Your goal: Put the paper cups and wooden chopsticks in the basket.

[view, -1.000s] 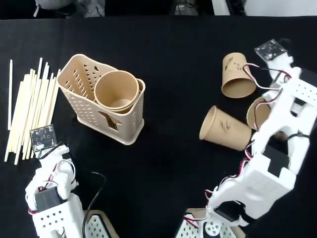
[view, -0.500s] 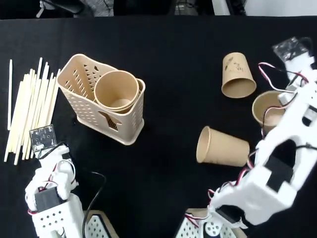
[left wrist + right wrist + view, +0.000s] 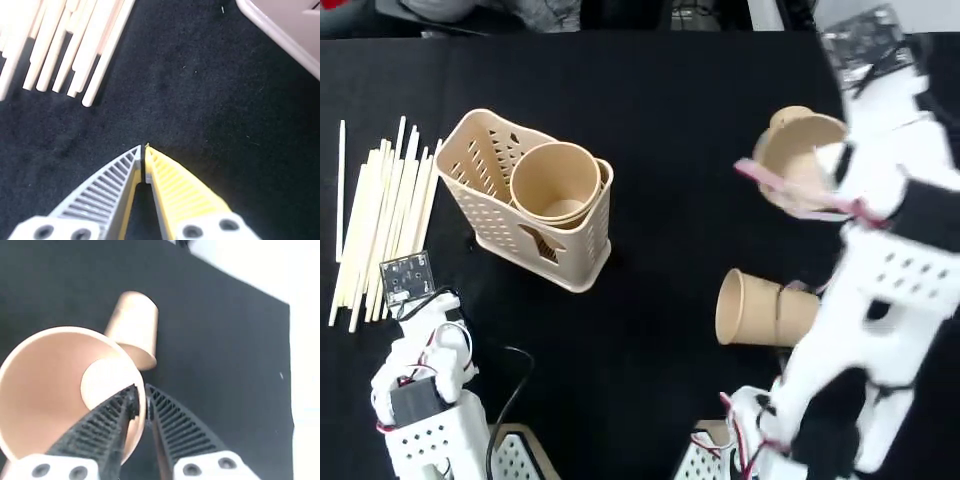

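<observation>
While aloft over the table, pinched a paper cup by its rim in the right gripper. Had left gripper clenched empty beside chopsticks, with basket nearby holding nested cups.

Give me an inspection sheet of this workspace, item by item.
Surface: black table, bare between the things.
Job's things: basket upright with stacked cups inside; chopsticks loose on the table beside it; one cup on its side; another cup on its side farther back; held cup off the table.
Clutter: nothing seen.
Grippers: left gripper jaws shut, empty, near the chopstick ends; right gripper jaws shut on the held cup's rim.
Cables: black cable by the left arm's base.
Surroundings: white surface beyond the table edge.
</observation>
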Action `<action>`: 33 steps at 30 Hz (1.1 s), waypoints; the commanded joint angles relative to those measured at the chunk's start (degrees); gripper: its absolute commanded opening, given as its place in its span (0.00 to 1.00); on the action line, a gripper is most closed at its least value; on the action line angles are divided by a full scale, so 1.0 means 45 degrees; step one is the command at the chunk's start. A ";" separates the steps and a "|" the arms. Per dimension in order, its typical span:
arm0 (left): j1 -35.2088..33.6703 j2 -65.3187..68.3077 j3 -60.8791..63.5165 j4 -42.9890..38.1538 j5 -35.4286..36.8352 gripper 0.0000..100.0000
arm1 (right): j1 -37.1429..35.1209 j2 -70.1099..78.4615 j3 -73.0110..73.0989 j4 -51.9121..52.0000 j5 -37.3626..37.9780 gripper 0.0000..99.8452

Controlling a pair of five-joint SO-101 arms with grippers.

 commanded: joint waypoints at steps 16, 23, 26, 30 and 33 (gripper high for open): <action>-0.0049 -0.0117 0.0205 0.0098 0.0098 0.03 | -0.9280 -0.2237 -0.2432 -0.0176 -0.4337 0.01; -0.0049 -0.0117 0.0205 0.0098 0.0098 0.03 | -1.0217 -0.1397 -0.0713 -0.2051 -0.4337 0.01; -0.0049 -0.0117 0.0205 0.0098 0.0098 0.03 | -1.0159 -0.0537 -0.0147 -0.2891 -0.4337 0.01; -0.0049 -0.0117 0.0205 0.0098 0.0098 0.03 | -1.0178 0.0557 -0.0068 -0.3028 -0.4337 0.01; -0.0049 -0.0117 0.0205 0.0098 0.0098 0.03 | -1.0178 0.1123 0.0010 -0.3009 -0.4337 0.01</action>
